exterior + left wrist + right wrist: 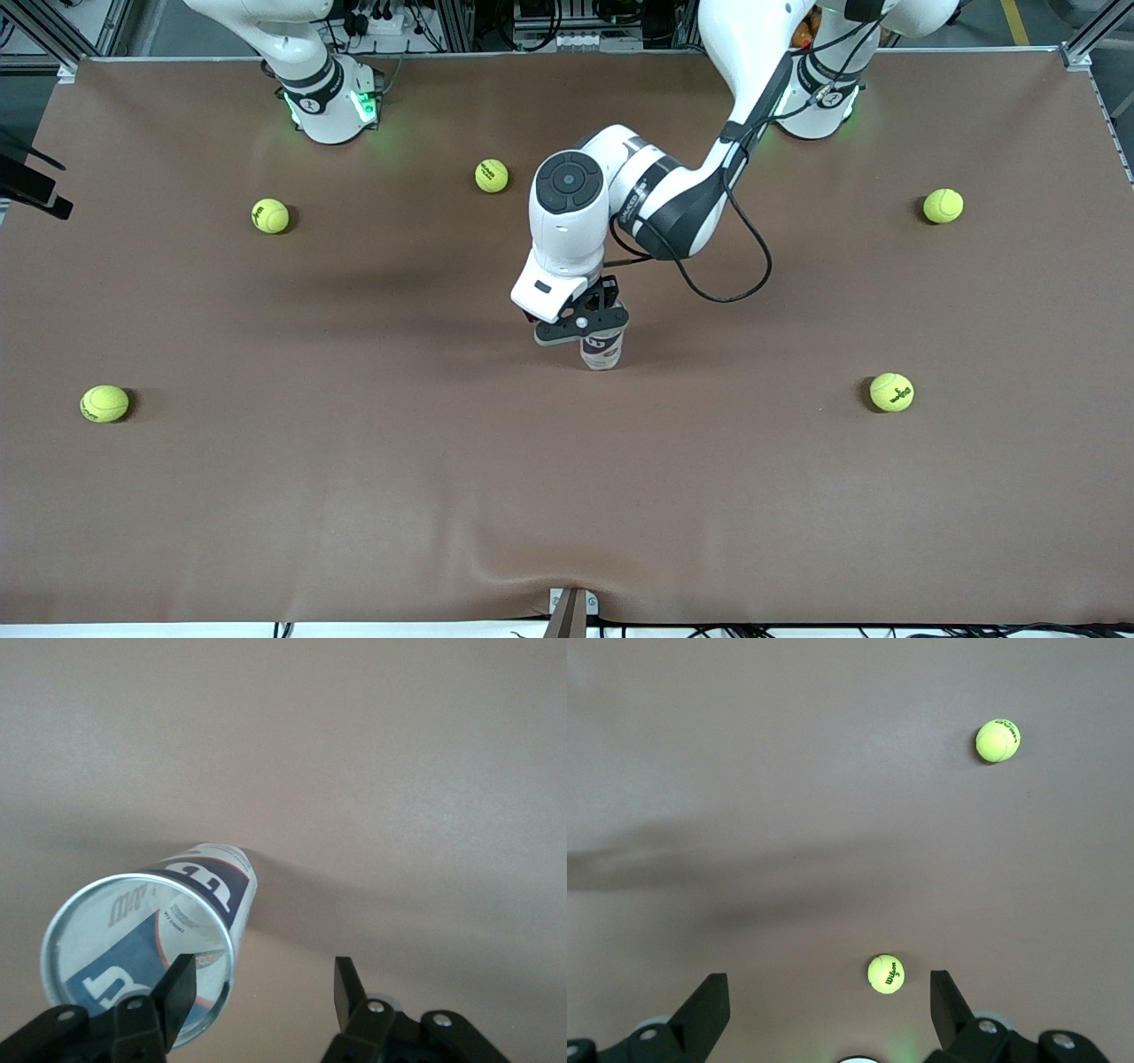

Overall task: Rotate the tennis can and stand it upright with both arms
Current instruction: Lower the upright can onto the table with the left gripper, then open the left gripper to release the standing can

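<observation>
Front view: we see the tennis can standing upright mid-table, so the turning looks done. Our left gripper hangs spread just over its open top, holding nothing. Our right gripper waits wide open above two tennis balls.

— Table covering? — The table wears a matt brown sheet, cloth-like, smooth with a slight pucker at its near edge.

— The tennis can? — Clear glossy plastic wall, printed white-and-blue label, bright metallic rim.

— The balls? — Each tennis ball is fuzzy yellow-green felt.

— The arms? — Glossy white shell on the left arm; left gripper and right gripper matt black.
</observation>
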Motion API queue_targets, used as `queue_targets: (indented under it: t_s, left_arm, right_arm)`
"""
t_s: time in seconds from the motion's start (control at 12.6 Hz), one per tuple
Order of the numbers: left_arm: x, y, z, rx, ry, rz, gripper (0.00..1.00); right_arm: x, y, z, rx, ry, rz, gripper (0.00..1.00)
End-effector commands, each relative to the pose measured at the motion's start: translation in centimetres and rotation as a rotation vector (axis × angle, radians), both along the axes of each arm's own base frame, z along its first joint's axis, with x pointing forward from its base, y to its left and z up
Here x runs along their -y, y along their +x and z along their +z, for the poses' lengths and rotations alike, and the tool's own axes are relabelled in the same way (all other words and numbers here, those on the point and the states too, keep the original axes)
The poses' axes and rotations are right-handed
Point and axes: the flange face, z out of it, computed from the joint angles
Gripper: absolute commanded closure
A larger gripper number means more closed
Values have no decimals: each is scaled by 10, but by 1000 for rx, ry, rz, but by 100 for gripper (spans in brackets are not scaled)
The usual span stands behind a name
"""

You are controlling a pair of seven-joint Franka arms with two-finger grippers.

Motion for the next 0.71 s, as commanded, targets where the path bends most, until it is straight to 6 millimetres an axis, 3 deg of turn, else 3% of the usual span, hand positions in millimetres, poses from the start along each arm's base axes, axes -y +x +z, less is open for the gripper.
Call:
queue_targets:
  t_s: [0.0, 0.32, 0.48, 0.63]
  left_arm:
    - [-12, -1, 29, -24, 6, 7, 0]
    - [-26, -2, 52, -51, 24, 15, 0]
    - [-36, 1, 77, -35, 4, 26, 0]
    - [-62, 14, 102, -20, 4, 60, 0]
  right_arm:
    - [2, -3, 5, 2, 16, -2, 0]
    - [2, -3, 5, 2, 18, -1, 0]
    - [2, -3, 5, 2, 18, -1, 0]
    - [2, -3, 5, 2, 18, -1, 0]
